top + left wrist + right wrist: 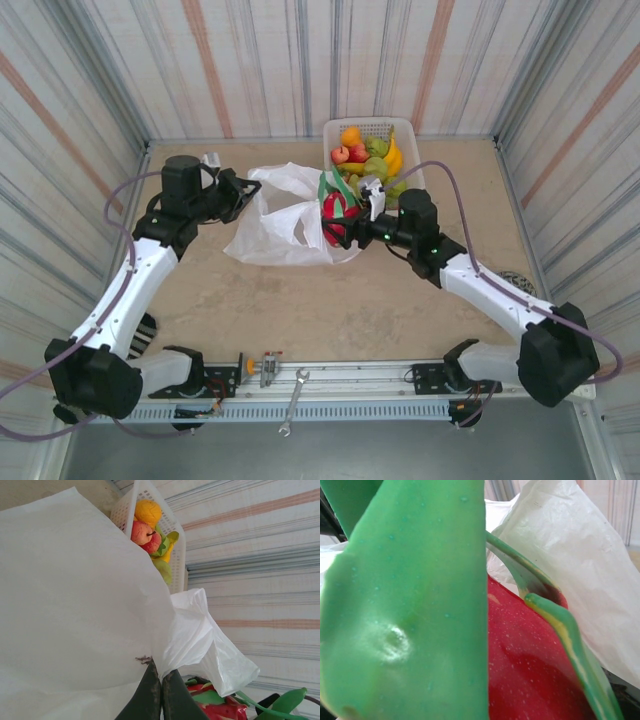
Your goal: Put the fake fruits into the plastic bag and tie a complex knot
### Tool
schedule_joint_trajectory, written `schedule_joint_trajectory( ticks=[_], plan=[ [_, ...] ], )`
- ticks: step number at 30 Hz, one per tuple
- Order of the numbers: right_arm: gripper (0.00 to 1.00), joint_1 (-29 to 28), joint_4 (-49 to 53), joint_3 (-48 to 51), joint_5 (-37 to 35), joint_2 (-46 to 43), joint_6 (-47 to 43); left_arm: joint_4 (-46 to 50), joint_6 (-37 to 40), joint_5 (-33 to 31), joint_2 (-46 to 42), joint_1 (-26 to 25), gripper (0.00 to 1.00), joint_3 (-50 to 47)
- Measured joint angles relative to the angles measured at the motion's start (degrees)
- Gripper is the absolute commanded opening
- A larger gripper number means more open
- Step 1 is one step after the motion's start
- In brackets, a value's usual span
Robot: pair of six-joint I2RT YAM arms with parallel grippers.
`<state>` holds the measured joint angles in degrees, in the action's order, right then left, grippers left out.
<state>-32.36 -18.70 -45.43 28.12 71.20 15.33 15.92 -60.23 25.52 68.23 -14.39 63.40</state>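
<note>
The white plastic bag (275, 225) hangs mid-table with its mouth upward. My left gripper (250, 188) is shut on the bag's left edge; in the left wrist view its dark fingers (150, 690) pinch the thin plastic (85, 605). My right gripper (350, 230) is shut on the pink dragon fruit (335, 210) at the bag's mouth. Up close, the fruit's green leaf (415, 605) and red skin (530, 670) sit against the bag (570, 555). An orange (350, 135), apple (341, 154), banana (394, 157) and pears (376, 167) stay in the basket.
The white lattice basket (395, 126) stands at the back, just right of the bag, and shows again as the basket (125, 507) in the left wrist view. A wrench (293, 402) lies on the front rail. Striped walls close in the table on three sides.
</note>
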Motion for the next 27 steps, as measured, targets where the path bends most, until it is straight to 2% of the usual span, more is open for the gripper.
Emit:
schedule_joint_trajectory(
  ticks=[16, 27],
  plan=[
    [0.5, -2.93, -13.44, -1.7, 0.61, 11.23, 0.52, -1.57, -0.09, 1.53, 0.61, -2.95, 0.0, 0.02],
    [0.53, -2.97, -14.69, -1.29, 0.79, 15.41, 0.52, -5.11, -3.63, 1.6, 0.61, -5.9, 0.0, 0.61]
  ],
)
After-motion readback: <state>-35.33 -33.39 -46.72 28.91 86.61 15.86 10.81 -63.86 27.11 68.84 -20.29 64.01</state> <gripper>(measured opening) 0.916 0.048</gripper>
